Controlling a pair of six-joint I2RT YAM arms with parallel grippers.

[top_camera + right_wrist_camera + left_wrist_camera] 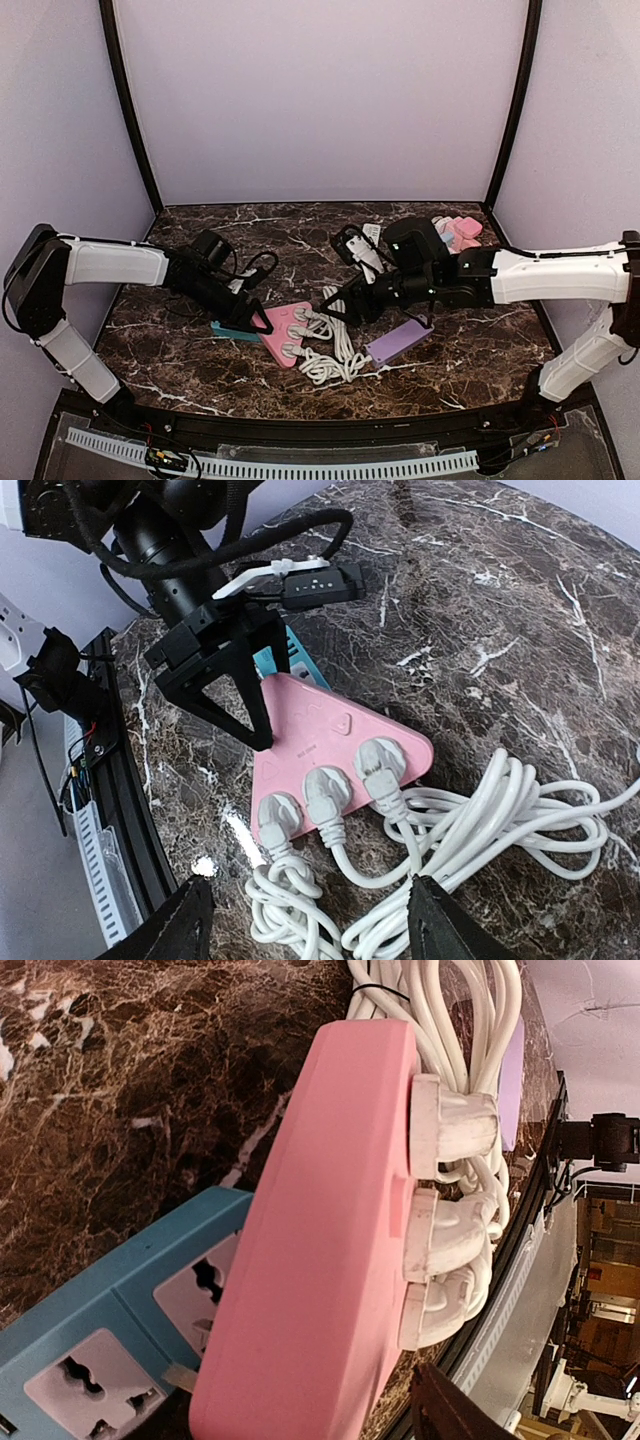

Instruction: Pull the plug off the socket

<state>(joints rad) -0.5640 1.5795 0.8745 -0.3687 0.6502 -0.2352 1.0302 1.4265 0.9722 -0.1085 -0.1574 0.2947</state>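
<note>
Three plugs are sitting in the pink strip, which is hiding part of a blue strip. The left gripper is straddling the pink strip's end, jaws apart, contact unclear. The right gripper is hovering spread over the cords, fingers cropped.

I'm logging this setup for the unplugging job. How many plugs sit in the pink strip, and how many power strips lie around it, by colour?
White plugs in the pink strip: 3
Pink strip: 1
Blue strip: 1
Purple strip: 1
Total: 6
</note>
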